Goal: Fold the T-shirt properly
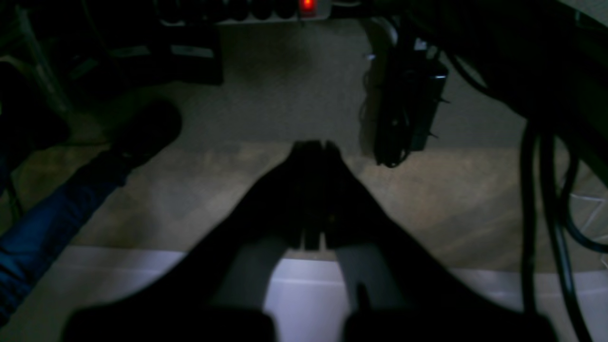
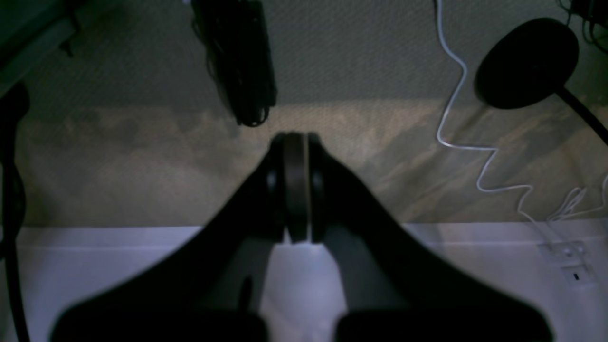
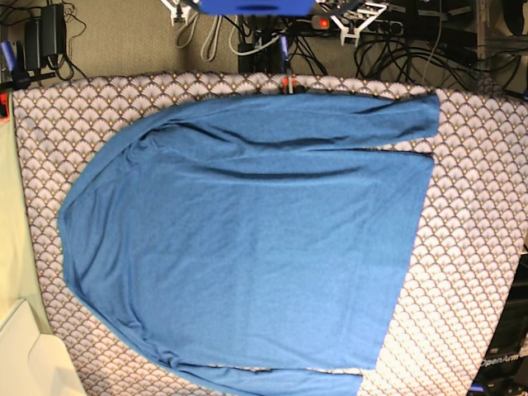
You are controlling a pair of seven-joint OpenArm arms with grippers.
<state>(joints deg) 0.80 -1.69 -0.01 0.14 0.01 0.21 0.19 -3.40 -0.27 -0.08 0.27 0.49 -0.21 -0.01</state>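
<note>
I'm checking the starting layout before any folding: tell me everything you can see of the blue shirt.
The plain medium-blue knit T-shirt lies spread flat, unfolded, on the scallop-patterned grey-white tablecloth. Its long sleeves run straight along the body's top and bottom edges; its narrower, rounded end points left. Light creases cross the upper part. No gripper touches it.

1. The left gripper (image 1: 315, 145) fills the middle of the dim left wrist view, its two dark fingers (image 1: 304, 156) pressed together at the tips with nothing between them.
2. Beyond it lies a grey carpet (image 1: 285, 95).
3. A power strip (image 1: 247, 10) with a glowing red switch (image 1: 307, 4) sits at the top edge.
4. Black cables (image 1: 546, 190) hang at the right.
5. A leg in blue trousers (image 1: 42, 228) (dark shoe (image 1: 147, 128) at its end) crosses the left side.
</note>
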